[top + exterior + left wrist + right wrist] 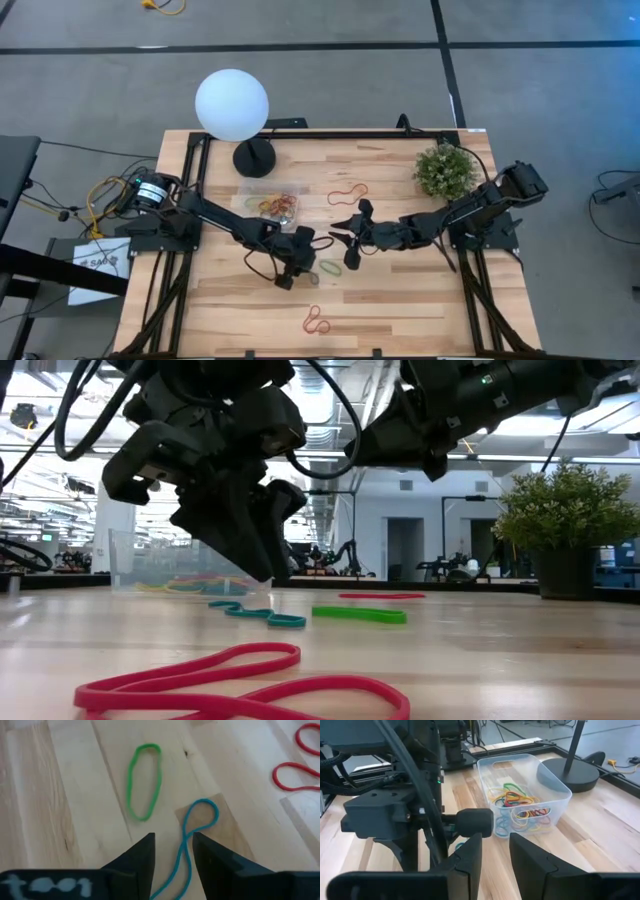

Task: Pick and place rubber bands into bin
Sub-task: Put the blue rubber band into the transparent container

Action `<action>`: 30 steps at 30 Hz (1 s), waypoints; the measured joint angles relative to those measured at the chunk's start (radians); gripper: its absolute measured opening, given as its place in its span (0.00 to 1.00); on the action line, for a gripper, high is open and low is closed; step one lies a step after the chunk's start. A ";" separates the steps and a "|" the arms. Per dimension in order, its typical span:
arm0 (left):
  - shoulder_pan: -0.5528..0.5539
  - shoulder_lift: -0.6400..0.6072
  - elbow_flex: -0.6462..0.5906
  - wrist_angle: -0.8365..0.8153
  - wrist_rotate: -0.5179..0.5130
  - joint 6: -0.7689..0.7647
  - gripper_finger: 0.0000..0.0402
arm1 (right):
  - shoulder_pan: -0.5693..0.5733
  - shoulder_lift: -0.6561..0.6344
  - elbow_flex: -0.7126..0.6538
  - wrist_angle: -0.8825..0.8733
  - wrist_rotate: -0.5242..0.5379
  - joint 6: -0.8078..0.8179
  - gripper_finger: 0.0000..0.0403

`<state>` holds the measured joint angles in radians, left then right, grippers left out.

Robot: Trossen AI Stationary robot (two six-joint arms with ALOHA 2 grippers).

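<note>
A white globe lamp [232, 104] and potted plant [444, 171] stand at the table's [400, 310] far edge

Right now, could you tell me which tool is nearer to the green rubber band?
Left. The left tool hangs just beside the green rubber band; the right tool sits farther off, toward the plant side.

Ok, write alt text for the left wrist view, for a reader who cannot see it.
The left gripper hangs open just above a twisted blue rubber band lying on the wooden table, the band running between its dark fingers. A green rubber band lies flat just beyond, and part of a red rubber band shows at the edge.
</note>
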<state>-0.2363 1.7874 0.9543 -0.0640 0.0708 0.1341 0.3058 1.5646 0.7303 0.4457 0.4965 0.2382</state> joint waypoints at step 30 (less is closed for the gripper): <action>-0.014 -0.183 -0.001 -0.200 -0.216 -0.073 0.00 | 0.000 0.000 0.000 -0.001 0.002 -0.001 0.23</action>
<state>-0.2504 1.6044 0.9528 -0.2641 -0.1456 0.0613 0.3058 1.5646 0.7300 0.4451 0.4984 0.2375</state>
